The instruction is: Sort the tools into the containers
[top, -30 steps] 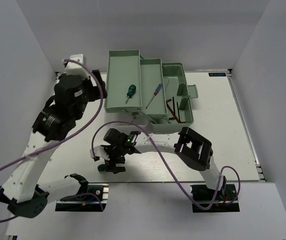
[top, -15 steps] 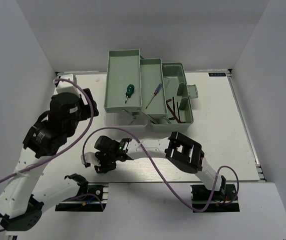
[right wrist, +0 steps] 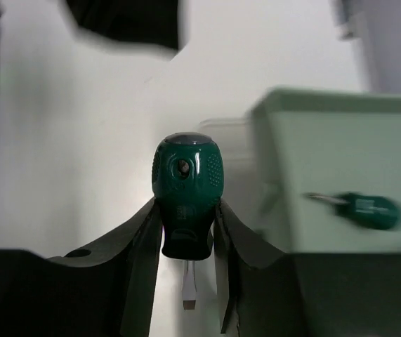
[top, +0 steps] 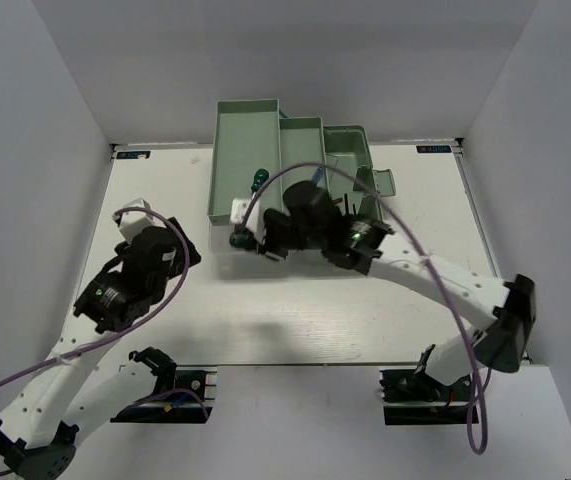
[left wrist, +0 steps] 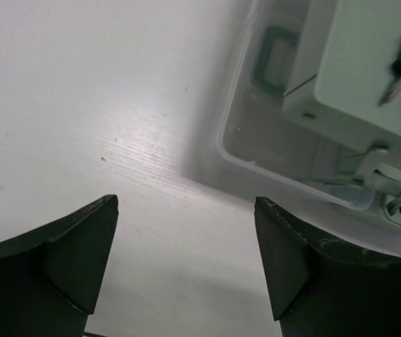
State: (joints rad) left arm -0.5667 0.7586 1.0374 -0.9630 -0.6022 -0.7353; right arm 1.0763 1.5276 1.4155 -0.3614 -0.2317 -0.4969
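Note:
My right gripper (top: 237, 238) (right wrist: 187, 210) is shut on a stubby green-handled screwdriver (right wrist: 186, 186) (top: 235, 241), its blade pointing down between the fingers. It hangs just off the front left corner of the mint-green toolbox (top: 245, 130), beside the long left tray (right wrist: 340, 140). Another green-handled screwdriver (top: 256, 179) (right wrist: 369, 209) lies in that tray. My left gripper (top: 177, 252) (left wrist: 186, 260) stands open over bare table left of the toolbox, nothing between its fingers. My right arm hides part of the middle tray.
The toolbox's translucent lid (left wrist: 256, 140) with its handle lies flat on the table under the trays, close ahead of the left gripper. White walls close in the table's left, right and back sides. The right arm (top: 415, 265) stretches across the table's middle.
My right arm closed on the green screwdriver near the table's front, lifted it and carried it back to the toolbox's left tray. My left arm drew back toward the near left, still open.

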